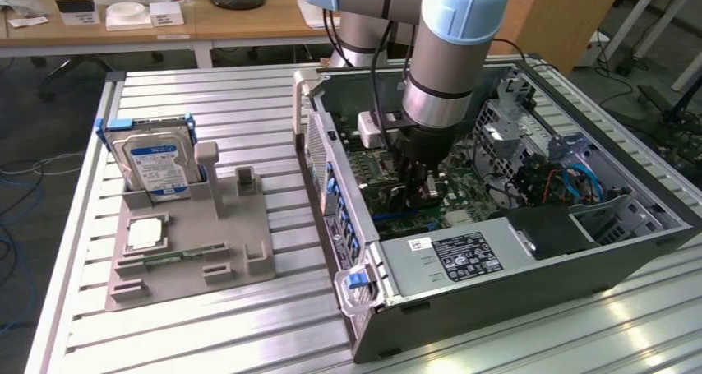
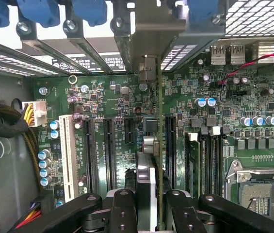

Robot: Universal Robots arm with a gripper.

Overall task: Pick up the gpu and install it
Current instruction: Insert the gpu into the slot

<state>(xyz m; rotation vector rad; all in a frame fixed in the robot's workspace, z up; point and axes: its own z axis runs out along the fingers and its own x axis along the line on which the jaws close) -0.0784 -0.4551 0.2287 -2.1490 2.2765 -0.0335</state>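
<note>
Since the gripper [image 2: 152,204] is only partly open at the gpu [image 2: 160,145] edge, I'd guess it's stiff, light and fragile.

Hard drive label [image 1: 157,164]: blue and white, print is seen but no word can be made out.
Power supply sticker [image 1: 469,256]: black, small white print is seen, unreadable.
Motherboard [image 2: 267,121]: white lettering beside the slots is seen, too fine to be read.
</note>
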